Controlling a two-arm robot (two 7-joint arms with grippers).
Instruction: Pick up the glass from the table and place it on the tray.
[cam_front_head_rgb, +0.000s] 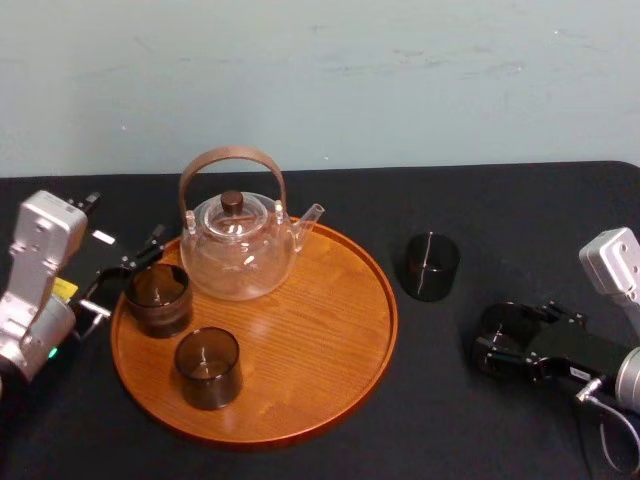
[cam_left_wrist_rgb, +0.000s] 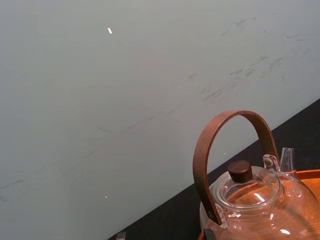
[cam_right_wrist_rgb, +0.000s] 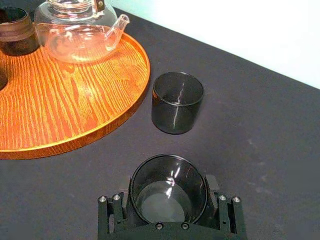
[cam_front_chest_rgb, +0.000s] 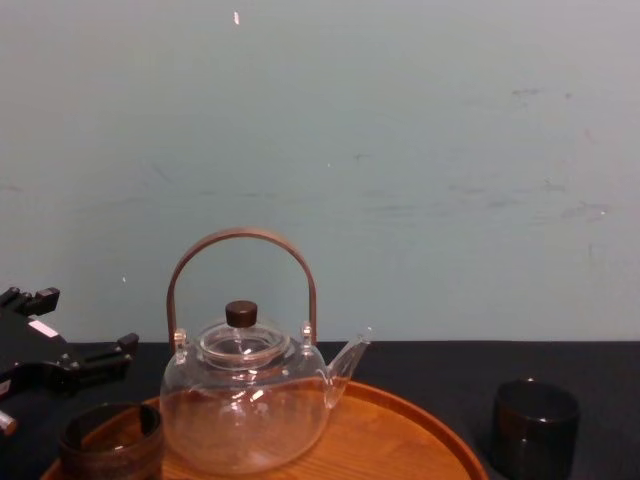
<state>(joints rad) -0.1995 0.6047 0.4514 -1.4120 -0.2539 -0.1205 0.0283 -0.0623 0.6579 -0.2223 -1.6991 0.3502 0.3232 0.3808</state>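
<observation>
A dark smoky glass sits low over the black table, between the fingers of my right gripper, which is shut on it. It is to the right of the round wooden tray, off its rim. A second glass of the same kind stands upright on the cloth between that gripper and the tray, also seen as the glass just outside the tray's rim. My left gripper hovers open at the tray's left edge, beside a ribbed dark cup.
On the tray stand a clear glass teapot with an arched brown handle, the ribbed cup and a smooth dark cup. The tray's right half is bare wood. A pale wall closes off the back of the table.
</observation>
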